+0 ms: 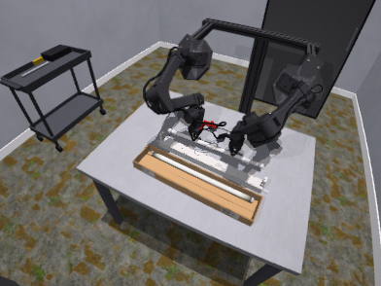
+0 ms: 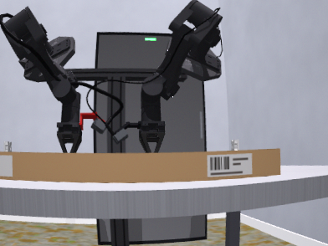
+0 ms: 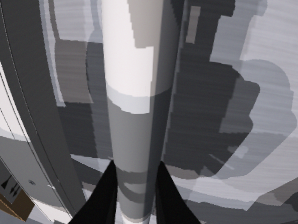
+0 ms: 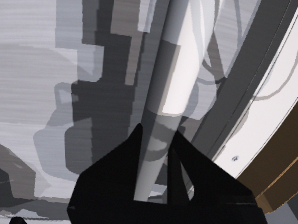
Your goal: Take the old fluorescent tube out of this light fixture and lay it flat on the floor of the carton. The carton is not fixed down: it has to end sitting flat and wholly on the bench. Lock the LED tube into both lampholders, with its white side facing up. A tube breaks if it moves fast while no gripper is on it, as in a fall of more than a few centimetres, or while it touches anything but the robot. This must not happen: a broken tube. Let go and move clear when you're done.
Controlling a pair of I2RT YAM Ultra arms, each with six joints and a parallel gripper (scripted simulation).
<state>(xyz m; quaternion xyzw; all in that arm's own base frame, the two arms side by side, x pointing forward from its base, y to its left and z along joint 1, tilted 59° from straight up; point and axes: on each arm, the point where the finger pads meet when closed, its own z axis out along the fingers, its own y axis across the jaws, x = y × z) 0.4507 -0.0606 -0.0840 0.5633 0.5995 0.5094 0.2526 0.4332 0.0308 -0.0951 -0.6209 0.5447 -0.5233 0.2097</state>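
Behind the light fixture (image 1: pixel 224 169) (image 3: pixel 35 125) (image 4: pixel 280 100), gripped the LED tube (image 1: pixel 248 161) (image 3: pixel 135 75) (image 4: pixel 180 80) with the left end effector (image 1: pixel 234 152) (image 2: pixel 151 151) (image 3: pixel 136 166) and the right end effector (image 1: pixel 194 138) (image 2: pixel 69 151) (image 4: pixel 156 132), fingers closed on both of its sides. Held it lengthwise along the fixture, outside the lampholders (image 1: pixel 264 182) (image 2: pixel 235 145); from these views, could not tell how high above the surface (image 1: pixel 109 158) (image 2: pixel 293 180). Farther out, beyond the fixture, had the old fluorescent tube (image 1: pixel 201 177) inside the open carton (image 1: pixel 185 191) (image 2: pixel 180 167) (image 3: pixel 15 200) (image 4: pixel 280 170), lengthwise between its long walls. Past the table, off to one side, saw a dark two-shelf cart (image 1: pixel 58 75) by the wall.
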